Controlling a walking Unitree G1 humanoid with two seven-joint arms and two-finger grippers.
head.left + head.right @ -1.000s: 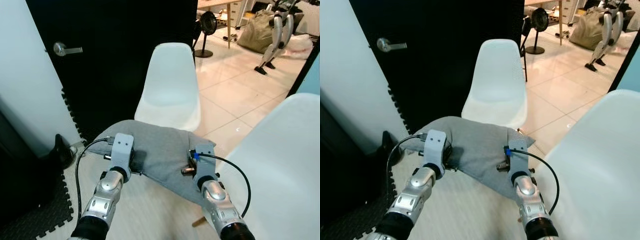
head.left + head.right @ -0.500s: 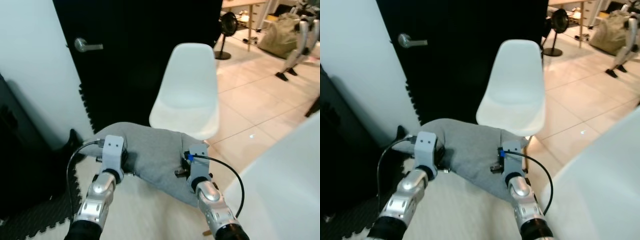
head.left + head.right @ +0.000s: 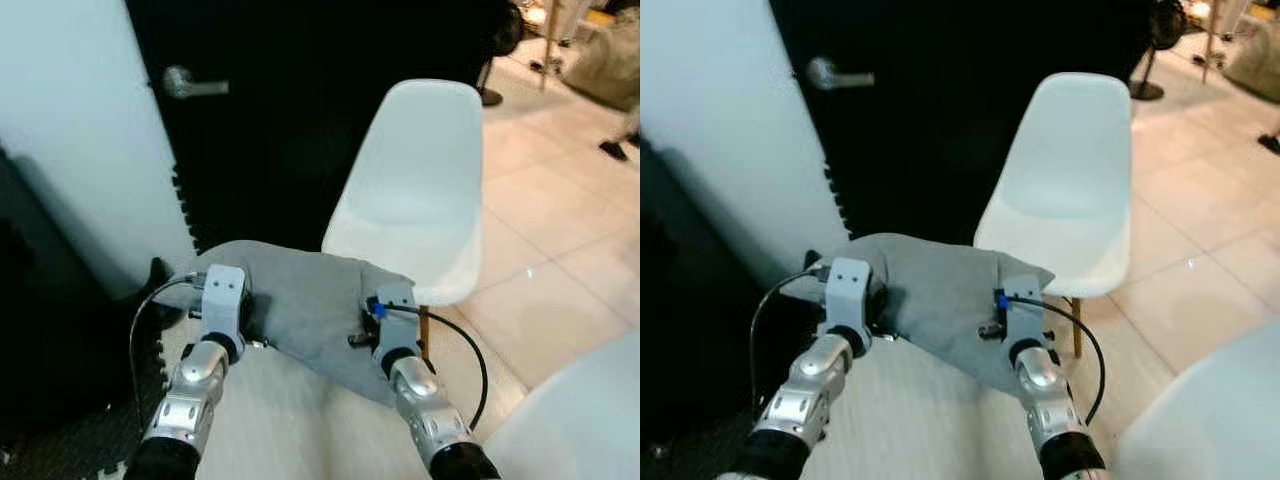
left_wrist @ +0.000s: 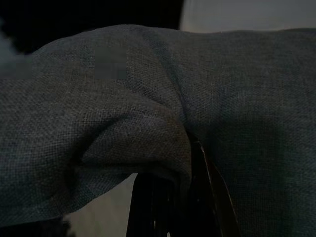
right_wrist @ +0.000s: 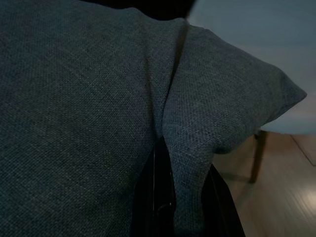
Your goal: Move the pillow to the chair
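From the head views, the soft grey fabric pillow (image 3: 300, 305) hangs in the air between both arms, its far edge just short of the white moulded plastic chair (image 3: 420, 200). Carrying is under way; setting it on the seat remains. The black door (image 3: 300, 90) stands close behind, with tiled floor (image 3: 560, 250) open to the right.

In the left wrist view, the left gripper (image 4: 170, 197) pinches a fold of cloth.

In the right wrist view, the right gripper (image 5: 182, 197) is clamped on another fold near a corner.
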